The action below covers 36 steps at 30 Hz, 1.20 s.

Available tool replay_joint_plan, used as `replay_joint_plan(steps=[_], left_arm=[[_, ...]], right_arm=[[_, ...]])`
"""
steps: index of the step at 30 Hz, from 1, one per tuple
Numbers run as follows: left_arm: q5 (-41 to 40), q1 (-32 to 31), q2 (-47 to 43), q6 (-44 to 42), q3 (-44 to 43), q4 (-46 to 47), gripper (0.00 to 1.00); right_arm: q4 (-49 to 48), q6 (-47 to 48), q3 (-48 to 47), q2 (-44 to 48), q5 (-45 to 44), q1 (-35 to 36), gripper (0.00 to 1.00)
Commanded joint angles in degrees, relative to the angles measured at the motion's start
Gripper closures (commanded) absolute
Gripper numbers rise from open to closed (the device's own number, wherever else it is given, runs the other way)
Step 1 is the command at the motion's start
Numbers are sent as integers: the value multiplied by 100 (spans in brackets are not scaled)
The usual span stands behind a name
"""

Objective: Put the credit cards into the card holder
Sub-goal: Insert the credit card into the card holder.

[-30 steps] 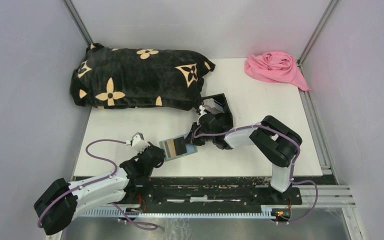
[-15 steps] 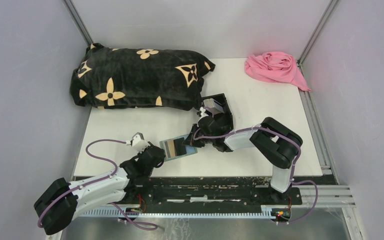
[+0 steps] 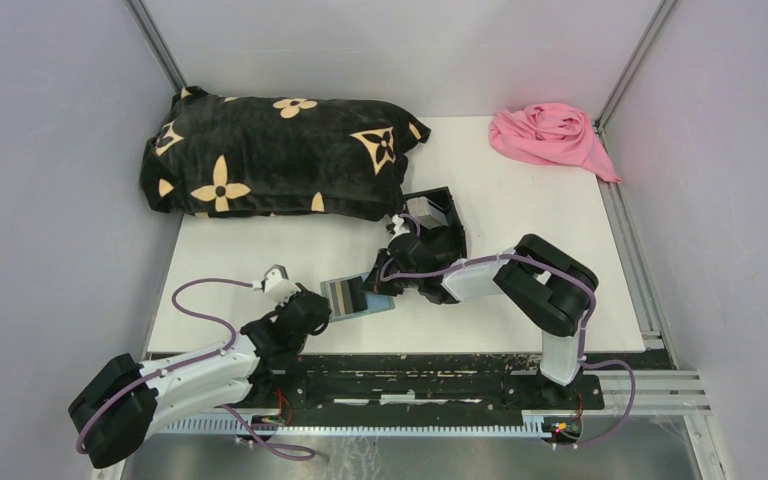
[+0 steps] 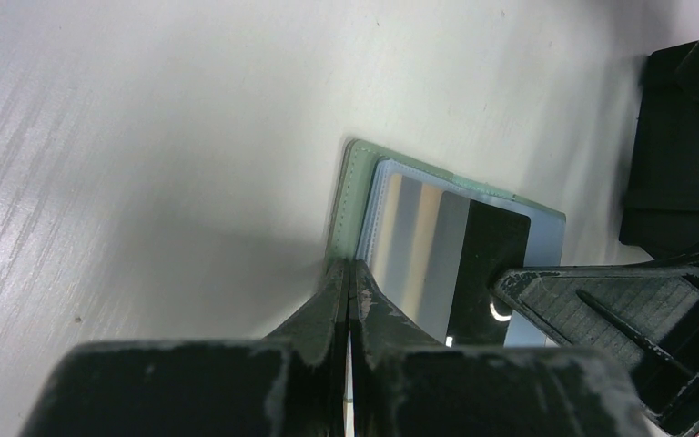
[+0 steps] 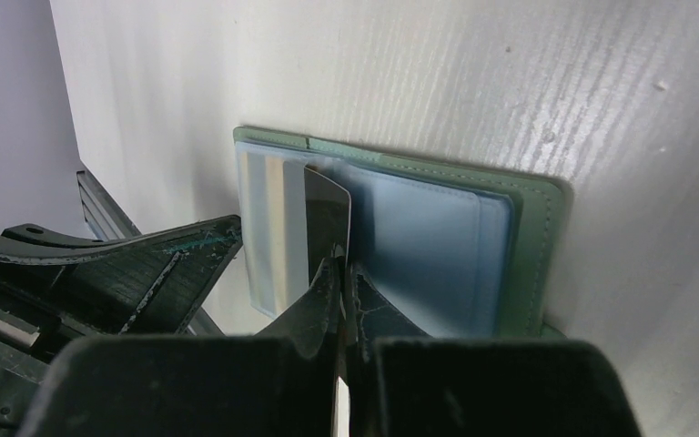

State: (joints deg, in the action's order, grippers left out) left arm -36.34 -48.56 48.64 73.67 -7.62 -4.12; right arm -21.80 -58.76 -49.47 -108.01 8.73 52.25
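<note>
The left end effector [image 4: 348, 273], clamped on the holder's [image 4: 346, 187] edge, must pin it flat while the right end effector [image 5: 340, 266], clamped on a card [image 5: 328, 214], slides it squarely in.

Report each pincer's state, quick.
Left pincer: closed on the edge of the flat sage-green fold-over card holder.
Right pincer: closed on a thin dark rectangular plastic card.

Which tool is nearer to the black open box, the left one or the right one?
Right. The right tool is just in front of the black box, at the card holder; the left tool is farther away, at the holder's near left edge.
</note>
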Motion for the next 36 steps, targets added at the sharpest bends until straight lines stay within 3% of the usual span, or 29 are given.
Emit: replay_joint_plan(steps=[1,7,15,20,36], left_arm=[[44,4,71,-132,5,178,97],[111,4,173,-141,9,283,97],[148,-2,147,-138,32,318,97],[138,-3,-23,-142,50,190,97],[173,3,-302,-145,146,108,97]], right_arm=[[437,93,-184,-269,1,184,99],[573,129,-348,-402,-61,296,98],[1130,409,-616,-283,-316,472,71],[1638,678,-728,6,-618,498,63],[2376,895,-1106,110,-1020,704,60]])
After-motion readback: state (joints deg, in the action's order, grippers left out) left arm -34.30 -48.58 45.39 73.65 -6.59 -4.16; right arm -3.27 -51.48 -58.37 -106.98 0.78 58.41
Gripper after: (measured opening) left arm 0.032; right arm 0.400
